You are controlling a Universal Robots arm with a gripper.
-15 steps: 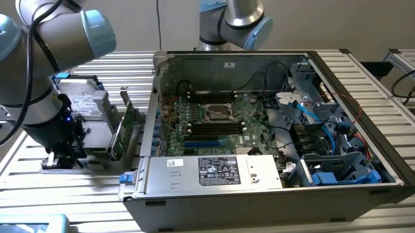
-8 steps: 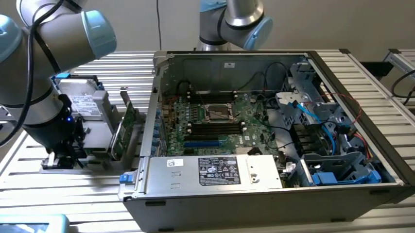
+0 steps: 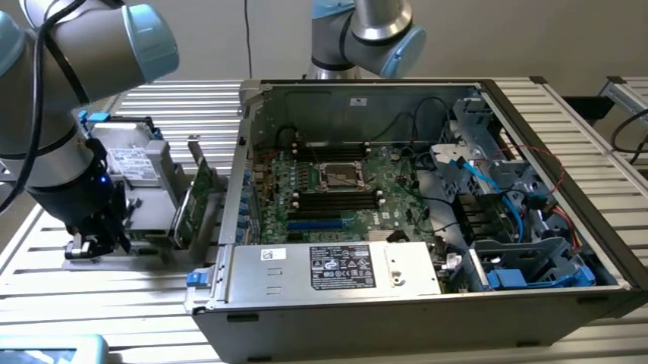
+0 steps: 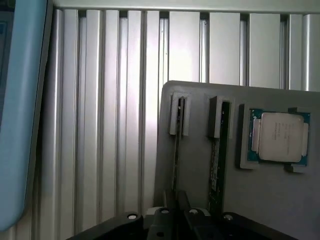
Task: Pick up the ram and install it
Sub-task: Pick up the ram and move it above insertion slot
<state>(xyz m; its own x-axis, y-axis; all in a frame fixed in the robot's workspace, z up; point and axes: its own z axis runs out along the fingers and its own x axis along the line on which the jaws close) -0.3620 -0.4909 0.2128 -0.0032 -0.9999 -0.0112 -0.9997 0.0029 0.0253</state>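
Observation:
The ram (image 4: 176, 150) stands on edge in a slot of a grey holder (image 4: 196, 165), seen edge-on as a thin dark strip. My gripper (image 4: 176, 201) is right over its near end, the two dark fingertips close together on either side of it. In the exterior view my gripper (image 3: 89, 244) is low over the holder (image 3: 152, 220), at the exterior view's left of the open computer case (image 3: 243, 152). A second green stick (image 4: 216, 165) stands in the neighbouring slot. Black memory slots (image 3: 336, 202) lie on the motherboard inside the case.
A processor chip (image 4: 280, 136) sits in a pocket of the holder. A taller green expansion card (image 3: 193, 201) stands on the holder, at its side nearest the case. A silver power supply (image 3: 335, 269) fills the case's near side. Another arm (image 3: 365, 30) stands behind the case. Ribbed aluminium table (image 4: 100, 125) surrounds everything.

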